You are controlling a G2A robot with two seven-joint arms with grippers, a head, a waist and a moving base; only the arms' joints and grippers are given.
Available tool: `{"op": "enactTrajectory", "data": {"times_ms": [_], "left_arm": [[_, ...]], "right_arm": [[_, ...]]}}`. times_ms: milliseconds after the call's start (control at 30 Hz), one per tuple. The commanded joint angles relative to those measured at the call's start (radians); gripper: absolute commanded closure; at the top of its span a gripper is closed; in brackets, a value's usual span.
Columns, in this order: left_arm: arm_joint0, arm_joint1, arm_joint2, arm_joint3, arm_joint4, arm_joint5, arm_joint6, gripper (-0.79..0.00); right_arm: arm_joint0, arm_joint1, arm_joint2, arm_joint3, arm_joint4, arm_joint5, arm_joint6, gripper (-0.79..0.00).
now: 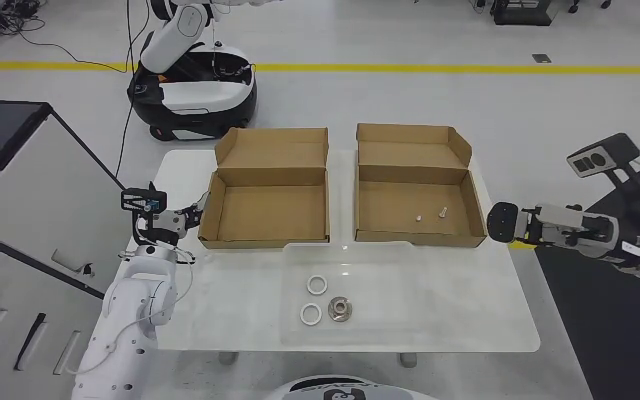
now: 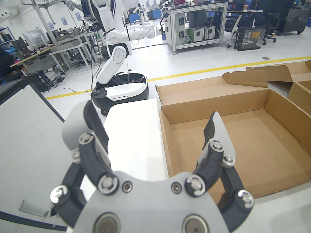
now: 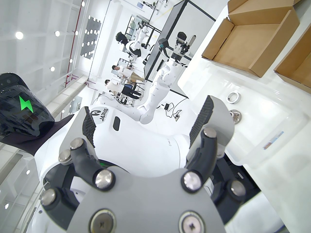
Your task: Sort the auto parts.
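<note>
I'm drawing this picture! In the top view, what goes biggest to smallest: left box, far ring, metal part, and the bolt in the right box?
1. left box
2. far ring and metal part: they look about the same, so I won't rank them
3. bolt

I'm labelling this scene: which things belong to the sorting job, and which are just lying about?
Job: white rings, metal flange, two small parts, empty box, other box.
Lying about: second robot, yellow floor line.

A small sticker (image 3: 273, 140) on the table (image 3: 267, 107) carries print too small to read.
</note>
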Motion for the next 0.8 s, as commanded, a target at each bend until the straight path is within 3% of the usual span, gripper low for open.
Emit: {"op": "enactTrajectory", "data": {"times_ms": [0, 300, 533, 767], "left_arm": [[-0.007, 0.003, 0.006, -0.032, 0.058, -0.029, -0.023, -0.785], [-0.019, 0.018, -0.016, -0.263, 0.121, -0.228, -0.235, -0.785], [-0.057, 0.024, -0.002, -0.357, 0.063, -0.361, -0.41, -0.785], [-0.129, 0.027, 0.079, -0.421, 0.029, -0.441, -0.561, -0.785]], "right_arm": [[0.0, 0.0, 0.0, 0.0, 0.0, 0.0, 0.0, -0.785], [0.0, 0.0, 0.0, 0.0, 0.0, 0.0, 0.0, -0.785], [0.0, 0.0, 0.0, 0.0, 0.0, 0.0, 0.0, -0.785], [0.0, 0.0, 0.0, 0.0, 0.0, 0.0, 0.0, -0.785]]}}
